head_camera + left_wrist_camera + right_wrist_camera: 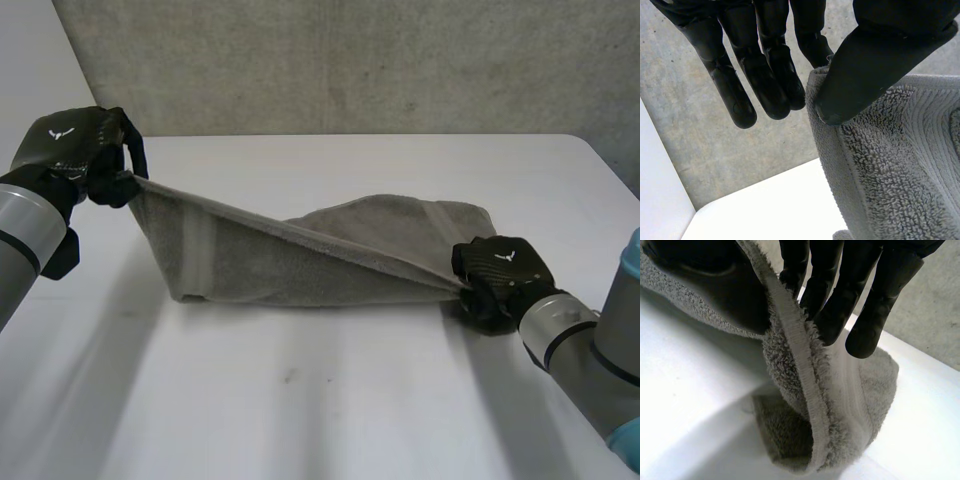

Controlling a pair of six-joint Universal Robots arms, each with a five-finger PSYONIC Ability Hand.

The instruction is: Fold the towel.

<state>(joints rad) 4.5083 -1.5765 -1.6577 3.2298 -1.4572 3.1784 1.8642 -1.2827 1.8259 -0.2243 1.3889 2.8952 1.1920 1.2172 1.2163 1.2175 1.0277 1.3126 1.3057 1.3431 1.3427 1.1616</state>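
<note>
1. Tabletop (300, 400) comes first for you: it is white and carries the grey towel (330, 255), most of which hangs stretched between the two hands.
2. At the towel's near right end you find the right hand (500, 270), low by the tabletop and clamped on that end of the cloth.
3. You can check that grasp in the right wrist view. The thumb (715, 290) sits on one face of the hemmed edge and the fingers (880, 305) on the other, with the cloth pinched between them. The rest of the towel hangs from the hand down to the tabletop.
4. From that end you see one edge of the towel pulled taut, rising in a straight line toward its far left.
5. At the towel's far left corner the left hand (85, 150) is raised well off the tabletop, with the corner gripped in it.
6. In the left wrist view you see its thumb (870, 65) pressing the corner's hem against one finger (812, 45) behind it. The other fingers (735, 90) are straight, beside the towel and off it.
7. Beyond the towel stands a grey, speckled wall (350, 60).
</note>
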